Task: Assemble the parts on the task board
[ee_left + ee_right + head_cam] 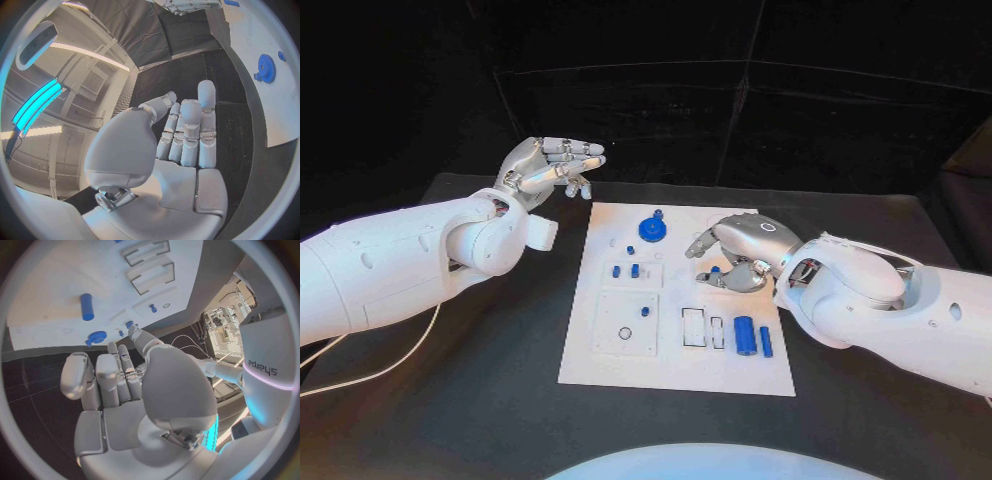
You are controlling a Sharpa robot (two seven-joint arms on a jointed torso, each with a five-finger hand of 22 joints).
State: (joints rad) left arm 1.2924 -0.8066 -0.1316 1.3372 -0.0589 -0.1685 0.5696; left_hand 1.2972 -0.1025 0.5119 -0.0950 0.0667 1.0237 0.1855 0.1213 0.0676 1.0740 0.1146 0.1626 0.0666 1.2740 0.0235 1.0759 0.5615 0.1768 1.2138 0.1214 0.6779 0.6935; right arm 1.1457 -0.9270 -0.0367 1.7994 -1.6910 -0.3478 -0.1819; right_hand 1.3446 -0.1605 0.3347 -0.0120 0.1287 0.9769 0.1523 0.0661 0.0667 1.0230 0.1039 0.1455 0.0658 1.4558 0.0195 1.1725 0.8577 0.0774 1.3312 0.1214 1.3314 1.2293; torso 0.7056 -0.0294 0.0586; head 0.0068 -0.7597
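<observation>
A: Where are the parts now?

B: On the task board (678,375), the white plate in the middle of the black table (473,400). A blue gear (655,229) sits near the board's far edge, at about 12 o'clock from its centre. Two small blue pegs (626,270) stand just below the gear, toward 10 o'clock. A blue cylinder (744,335) and a thin blue pin (766,341) lie side by side at about 4 o'clock.

A: And the right hand?

B: The right hand (737,256) is over the board's right part, at 2 o'clock from the centre, above the cylinder and to the right of the gear. Its fingers are curled in. A small blue piece (715,270) shows just under them, but the hand only hovers near it.

A: The left hand?

B: The left hand (548,167) is raised off the board, at 10 o'clock beyond its far left corner, well apart from the parts. It holds nothing; the fingers (190,131), some of them bent, lie close together, the thumb a little apart.

A: What is around?

B: Black curtains (733,90) stand behind the table. A white cable (380,368) lies on the table under the left arm.
</observation>
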